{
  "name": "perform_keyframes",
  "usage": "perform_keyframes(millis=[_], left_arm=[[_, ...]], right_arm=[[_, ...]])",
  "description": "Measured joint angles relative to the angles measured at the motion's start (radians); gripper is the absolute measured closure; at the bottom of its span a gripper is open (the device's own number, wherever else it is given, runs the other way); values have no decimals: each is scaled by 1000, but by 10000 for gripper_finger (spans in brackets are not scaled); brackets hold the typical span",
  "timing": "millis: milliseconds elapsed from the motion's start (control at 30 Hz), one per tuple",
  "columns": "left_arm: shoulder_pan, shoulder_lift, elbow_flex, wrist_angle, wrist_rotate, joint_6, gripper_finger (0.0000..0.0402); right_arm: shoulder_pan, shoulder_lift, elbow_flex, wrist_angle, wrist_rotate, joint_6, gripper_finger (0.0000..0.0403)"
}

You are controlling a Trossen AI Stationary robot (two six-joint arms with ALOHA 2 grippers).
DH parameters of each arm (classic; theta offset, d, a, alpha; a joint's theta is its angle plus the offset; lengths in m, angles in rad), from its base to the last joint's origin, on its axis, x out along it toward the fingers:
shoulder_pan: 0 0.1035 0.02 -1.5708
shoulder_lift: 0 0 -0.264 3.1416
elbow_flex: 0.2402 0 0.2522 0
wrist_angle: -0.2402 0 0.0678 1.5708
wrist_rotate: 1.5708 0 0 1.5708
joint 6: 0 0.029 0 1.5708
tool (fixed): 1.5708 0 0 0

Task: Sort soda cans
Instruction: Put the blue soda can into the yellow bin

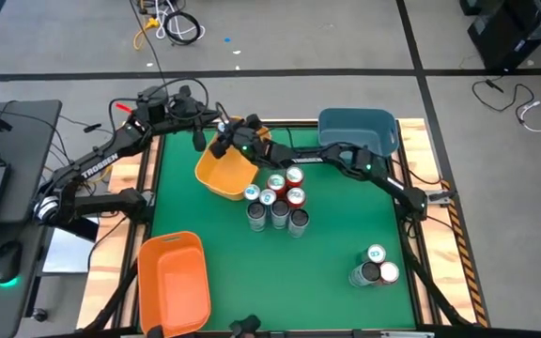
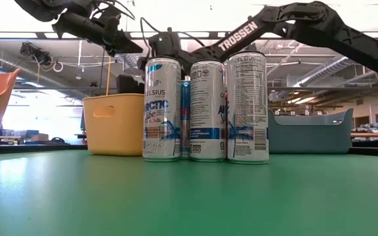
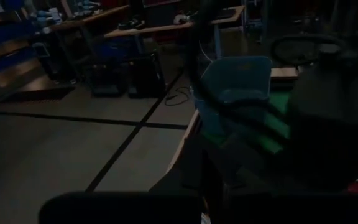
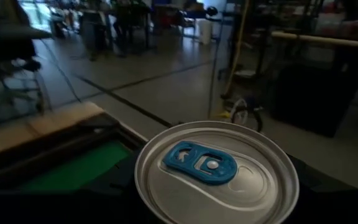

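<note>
Green table point(image 1: 224, 272) front open | right gripper point(image 1: 239, 143) holds can point(image 4: 216, 171) over yellow bin point(image 1: 224, 169)

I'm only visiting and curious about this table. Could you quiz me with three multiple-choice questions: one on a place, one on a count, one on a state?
1. Where is the right gripper?
A over the orange bin
B over the yellow bin
C beside the blue bin

2. How many cans stand in the separate group?
A two
B three
C five

3. The middle cluster's cans are:
A upright
B lying flat
C stacked

B: the right gripper, holding a teal-tabbed can, hangs over the yellow bin, with the left gripper alongside.
B: the separate group shows three tops.
A: the middle cluster stands upright.
</note>
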Motion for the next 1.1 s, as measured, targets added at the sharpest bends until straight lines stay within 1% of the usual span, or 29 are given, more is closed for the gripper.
perform_keyframes(millis=[133,300,400,600,667,800,867,1100], left_arm=[[0,0,0,-20,7,0,397],[0,-1,0,-25,20,-1,397],[0,-1,0,-31,20,-1,397],[0,-1,0,-34,20,-1,397],[0,-1,0,-34,20,-1,397],[0,-1,0,-35,20,-3,397],[0,-1,0,-36,20,-4,397],[0,-1,0,-45,20,-3,397]], right_arm=[[-19,0,-4,-31,1,62,181],[-25,0,-35,-14,-4,86,181],[-28,0,-56,-6,-27,127,181],[-31,0,-98,-5,-26,134,181],[-33,0,-103,-5,-23,153,174],[-34,0,-110,-5,-23,160,142],[-34,0,-111,-6,-23,156,133],[-33,0,-111,-5,-27,146,131]])
